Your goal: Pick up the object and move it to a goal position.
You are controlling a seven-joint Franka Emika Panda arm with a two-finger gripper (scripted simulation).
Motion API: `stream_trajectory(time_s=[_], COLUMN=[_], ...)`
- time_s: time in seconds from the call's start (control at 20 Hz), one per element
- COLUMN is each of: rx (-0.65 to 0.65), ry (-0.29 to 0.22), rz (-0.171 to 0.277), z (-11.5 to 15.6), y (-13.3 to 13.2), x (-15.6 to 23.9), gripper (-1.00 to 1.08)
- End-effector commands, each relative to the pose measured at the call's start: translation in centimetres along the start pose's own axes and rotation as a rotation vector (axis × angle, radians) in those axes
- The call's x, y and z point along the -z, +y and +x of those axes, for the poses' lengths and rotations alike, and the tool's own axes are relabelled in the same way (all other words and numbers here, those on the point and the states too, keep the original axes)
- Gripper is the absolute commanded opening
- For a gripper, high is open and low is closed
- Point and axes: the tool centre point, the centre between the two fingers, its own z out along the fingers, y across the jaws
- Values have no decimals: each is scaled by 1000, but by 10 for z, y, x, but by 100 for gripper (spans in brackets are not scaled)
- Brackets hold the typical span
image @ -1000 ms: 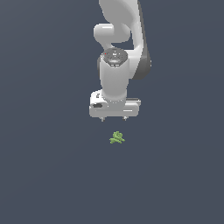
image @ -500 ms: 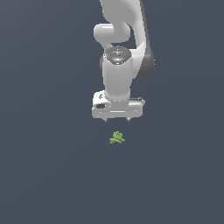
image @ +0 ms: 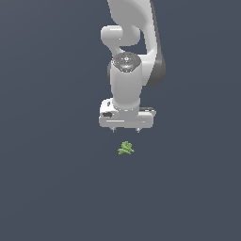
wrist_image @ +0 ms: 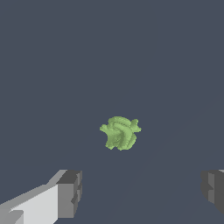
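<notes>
Gripper (image: 125, 130) hangs w/ jaws spread wide, holding nothing, prob. so the object (image: 125, 148) fits between the fingers (wrist_image: 70, 193) on descent. Object sits just below gripper, apart from it, approx. centred under the gap. Fingertips cropped in wrist view; no goal marker visible.

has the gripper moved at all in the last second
Yes. In the exterior view the gripper has come down toward the green object, which lies where it was; the gap between them is smaller. Jaws open.
</notes>
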Motion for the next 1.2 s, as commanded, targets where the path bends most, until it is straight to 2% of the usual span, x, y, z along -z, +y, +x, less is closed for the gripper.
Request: stream_trajectory(time_s=[0.0,0.3,1.15], rx=[-37,-164,-628], ry=[-2,-6,-17], rz=[0,0,-10], z=[0,2,6], y=[0,0,0], x=[-3,-13,-47], gripper=[100,100,100])
